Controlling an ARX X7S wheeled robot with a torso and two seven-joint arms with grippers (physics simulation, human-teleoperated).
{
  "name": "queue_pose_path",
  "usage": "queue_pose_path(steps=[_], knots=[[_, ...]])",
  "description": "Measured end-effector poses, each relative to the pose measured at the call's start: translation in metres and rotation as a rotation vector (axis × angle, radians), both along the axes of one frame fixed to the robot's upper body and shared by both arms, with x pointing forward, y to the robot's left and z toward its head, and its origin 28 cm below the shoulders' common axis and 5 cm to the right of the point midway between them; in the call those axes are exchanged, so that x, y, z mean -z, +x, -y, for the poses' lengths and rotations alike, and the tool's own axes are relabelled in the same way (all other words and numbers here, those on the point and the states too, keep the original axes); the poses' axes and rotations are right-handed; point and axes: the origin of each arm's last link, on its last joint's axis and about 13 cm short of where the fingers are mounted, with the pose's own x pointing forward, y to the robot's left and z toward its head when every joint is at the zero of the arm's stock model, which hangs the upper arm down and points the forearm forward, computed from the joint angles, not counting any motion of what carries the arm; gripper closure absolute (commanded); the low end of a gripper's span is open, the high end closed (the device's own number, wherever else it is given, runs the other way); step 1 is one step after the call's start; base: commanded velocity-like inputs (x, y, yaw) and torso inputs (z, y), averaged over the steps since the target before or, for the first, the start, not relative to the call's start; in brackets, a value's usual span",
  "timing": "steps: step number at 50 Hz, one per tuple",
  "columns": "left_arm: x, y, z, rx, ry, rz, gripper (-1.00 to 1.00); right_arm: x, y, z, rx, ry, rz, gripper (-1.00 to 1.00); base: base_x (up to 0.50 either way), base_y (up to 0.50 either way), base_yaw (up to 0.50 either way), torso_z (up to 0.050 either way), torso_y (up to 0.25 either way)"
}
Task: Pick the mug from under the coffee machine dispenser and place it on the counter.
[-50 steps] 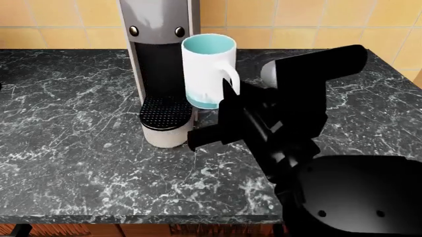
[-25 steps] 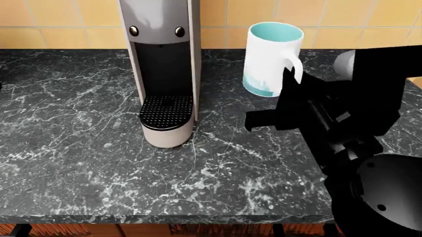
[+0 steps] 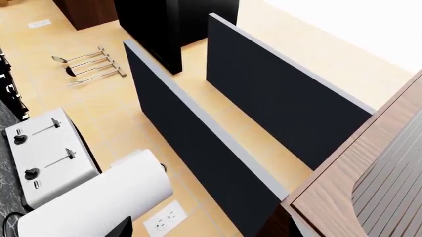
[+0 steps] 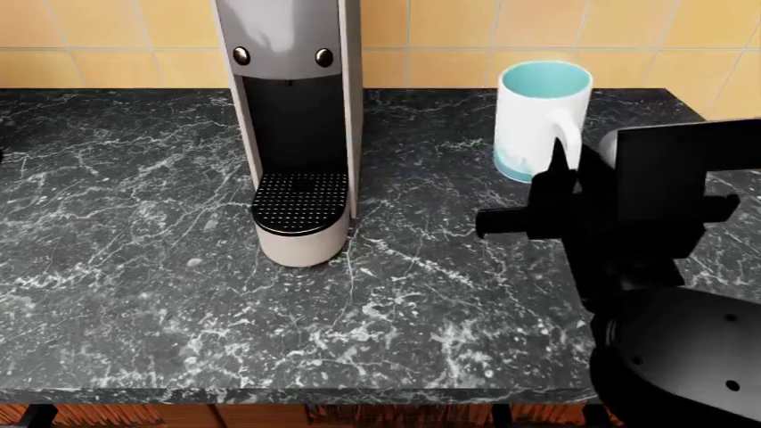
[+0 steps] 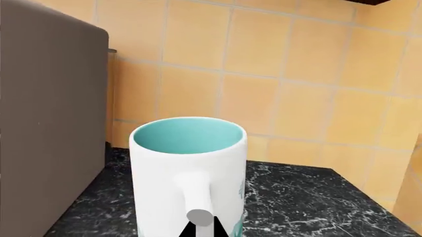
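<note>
Mug (image 4: pixel 541 116) upright on counter (image 4: pixel 143 294), handle at right tool (image 4: pixel 557 183).

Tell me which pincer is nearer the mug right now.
Right. The right pincer is at the mug handle; the left one barely appears, its camera facing a toaster elsewhere.

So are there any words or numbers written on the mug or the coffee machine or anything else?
No, there are none to read in any view.
The mug has only a teal smudge near its base, no letters.
The coffee machine dispenser shows two round buttons with no labels.
The toaster has levers and knobs, but any markings are too small to tell.
The wall outlet bears no writing.
</note>
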Motion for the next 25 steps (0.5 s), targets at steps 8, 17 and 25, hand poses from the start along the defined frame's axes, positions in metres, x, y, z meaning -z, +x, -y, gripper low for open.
queue_pose_path(steps=[8,17,25], knots=[[0.0,0.0,0.0,0.0,-0.001,0.001,-1.0,0.007,0.005,0.001,0.028,-0.031,0.005,1.0,0.0,0.0,0.0,0.0,0.0],[0.0,0.0,0.0,0.0,0.0,0.0,-1.0,0.016,0.01,0.0,0.031,-0.038,0.005,1.0,0.0,0.0,0.0,0.0,0.001],[0.0,0.0,0.0,0.001,0.001,0.0,-1.0,0.028,0.014,0.0,0.031,-0.017,0.003,1.0,0.0,0.0,0.0,0.0,0.0]])
